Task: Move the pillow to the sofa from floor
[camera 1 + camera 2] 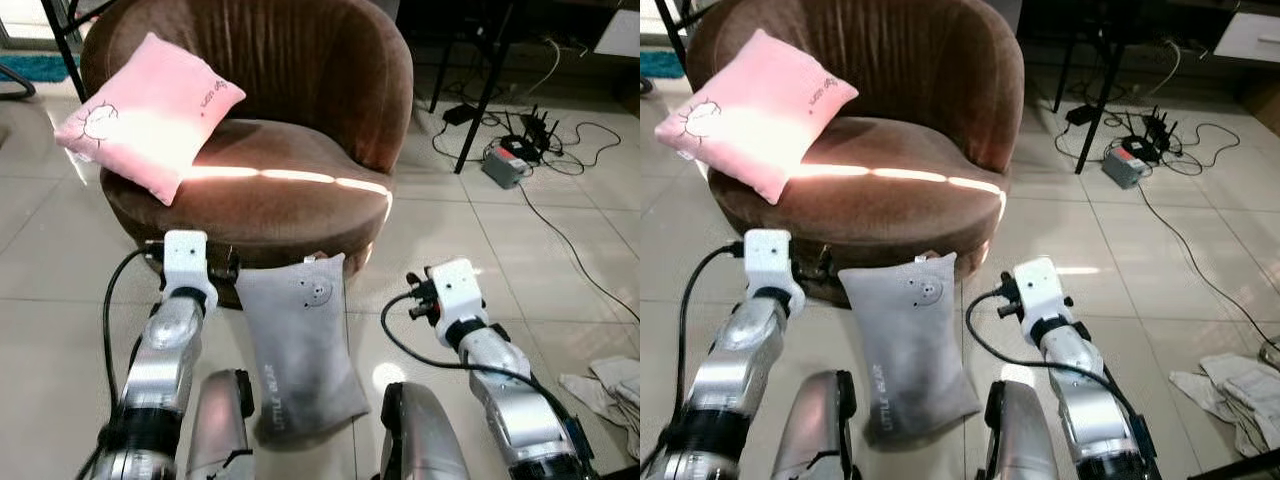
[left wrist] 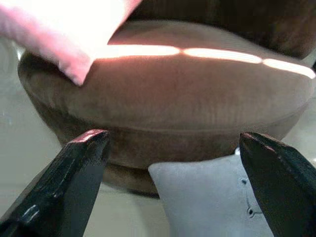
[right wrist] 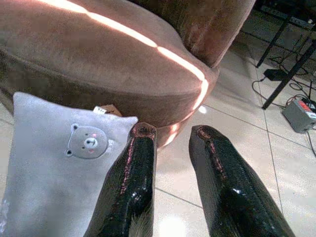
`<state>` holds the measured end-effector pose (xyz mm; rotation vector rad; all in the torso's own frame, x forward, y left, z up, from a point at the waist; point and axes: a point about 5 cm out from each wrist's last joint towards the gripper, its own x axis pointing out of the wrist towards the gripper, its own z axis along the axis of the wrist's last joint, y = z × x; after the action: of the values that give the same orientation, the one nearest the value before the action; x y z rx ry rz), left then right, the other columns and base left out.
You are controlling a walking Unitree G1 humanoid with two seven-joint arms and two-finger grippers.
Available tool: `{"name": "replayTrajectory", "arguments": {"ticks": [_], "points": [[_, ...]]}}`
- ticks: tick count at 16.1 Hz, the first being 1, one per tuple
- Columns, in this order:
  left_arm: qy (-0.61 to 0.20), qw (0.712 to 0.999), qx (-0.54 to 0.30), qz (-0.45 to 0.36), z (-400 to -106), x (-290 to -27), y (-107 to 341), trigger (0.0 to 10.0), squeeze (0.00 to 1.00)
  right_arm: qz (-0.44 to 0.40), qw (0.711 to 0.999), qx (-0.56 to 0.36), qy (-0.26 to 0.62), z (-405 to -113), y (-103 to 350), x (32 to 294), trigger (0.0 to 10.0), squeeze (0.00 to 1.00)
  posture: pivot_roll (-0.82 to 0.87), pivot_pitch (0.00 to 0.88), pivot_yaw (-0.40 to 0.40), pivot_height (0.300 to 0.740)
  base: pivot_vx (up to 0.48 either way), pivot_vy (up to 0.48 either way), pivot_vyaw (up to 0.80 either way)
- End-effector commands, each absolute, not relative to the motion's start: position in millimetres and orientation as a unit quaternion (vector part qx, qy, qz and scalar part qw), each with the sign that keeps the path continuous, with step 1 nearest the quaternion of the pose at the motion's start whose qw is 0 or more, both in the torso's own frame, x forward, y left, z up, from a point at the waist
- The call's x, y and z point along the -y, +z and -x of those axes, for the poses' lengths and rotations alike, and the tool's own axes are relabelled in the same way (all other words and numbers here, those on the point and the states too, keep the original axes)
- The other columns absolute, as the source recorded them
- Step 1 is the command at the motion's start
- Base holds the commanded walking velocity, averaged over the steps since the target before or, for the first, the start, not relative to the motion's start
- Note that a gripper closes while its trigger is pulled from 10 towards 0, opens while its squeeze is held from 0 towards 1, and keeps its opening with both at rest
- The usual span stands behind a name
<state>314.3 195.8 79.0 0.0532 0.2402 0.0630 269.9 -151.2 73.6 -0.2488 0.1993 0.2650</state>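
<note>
Two pillows are in view near the brown sofa (image 1: 280, 150): a grey pillow (image 1: 300, 350) lies on the tiled floor (image 1: 60, 290), its top edge leaning against the sofa's base, and a pink pillow (image 1: 150, 115) rests on the sofa's seat at its left side. The left gripper (image 2: 173, 168) hovers low before the sofa's front, fingers spread wide apart above the grey pillow's corner. The right gripper (image 3: 170, 148) hangs just right of the grey pillow, fingers partly open, pinching nothing.
</note>
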Motion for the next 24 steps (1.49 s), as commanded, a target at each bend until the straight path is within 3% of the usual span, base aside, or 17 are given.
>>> {"name": "replayTrajectory", "arguments": {"ticks": [1,2,3,9,13,16,19,21,23,24], "points": [[0.05,0.989,-0.14,-0.022,-315.3,-201.7,71.5,10.0,1.0,0.129,0.978,-0.097,0.132,-268.4,76.4,153.0,10.0,0.0,-0.07,0.061,-0.066,0.538,0.0,0.0,0.0],[0.064,0.987,-0.149,-0.021,-317.8,-207.0,70.0,10.0,0.67,0.127,0.978,-0.098,0.133,-264.7,76.8,152.5,10.0,0.0,-0.07,0.088,-0.068,0.538,0.0,0.0,0.0],[0.076,0.983,-0.165,-0.016,-324.5,-214.7,67.6,10.0,0.0,0.127,0.977,-0.104,0.138,-256.7,75.1,150.5,10.0,0.0,-0.09,0.131,-0.065,0.538,0.0,0.0,0.0],[0.075,0.981,-0.17,-0.048,-347.5,-226.1,75.8,10.0,0.0,0.118,0.977,-0.109,0.141,-235.6,84.4,145.6,10.0,0.0,-0.16,0.28,-0.071,0.538,0.0,0.0,0.0],[0.049,0.988,-0.148,-0.004,-358.9,-227.0,88.4,10.0,0.0,0.095,0.981,-0.098,0.136,-227.5,93.9,130.8,10.0,0.0,-0.17,0.34,-0.061,0.538,0.0,0.0,0.0],[0.101,0.979,-0.176,-0.008,-355.4,-239.9,83.4,10.0,0.0,0.089,0.981,-0.11,0.134,-207.4,96.1,124.2,10.0,0.0,-0.19,0.425,-0.065,0.538,0.0,0.0,0.0],[0.075,0.985,-0.153,0.005,-360.6,-222.3,86.2,10.0,0.0,0.08,0.983,-0.119,0.113,-198.6,93.6,128.1,10.0,0.0,-0.16,0.388,-0.053,0.538,0.0,0.0,0.0],[-0.039,0.996,-0.07,-0.027,-360.0,-182.2,91.3,10.0,0.0,0.057,0.989,-0.106,0.087,-202.1,95.4,130.8,10.0,0.0,-0.12,0.341,-0.025,0.538,0.0,0.0,0.0],[-0.107,0.993,-0.003,-0.058,-335.3,-165.7,94.0,10.0,0.0,0.048,0.991,-0.096,0.085,-207.7,96.4,131.4,10.0,0.0,-0.08,0.305,-0.008,0.538,0.0,0.0,0.0],[-0.102,0.994,0.0,-0.034,-319.1,-169.9,96.8,10.0,0.0,0.048,0.991,-0.093,0.085,-211.7,95.0,132.6,10.0,0.0,-0.06,0.278,-0.002,0.538,0.0,0.0,0.0]]}}
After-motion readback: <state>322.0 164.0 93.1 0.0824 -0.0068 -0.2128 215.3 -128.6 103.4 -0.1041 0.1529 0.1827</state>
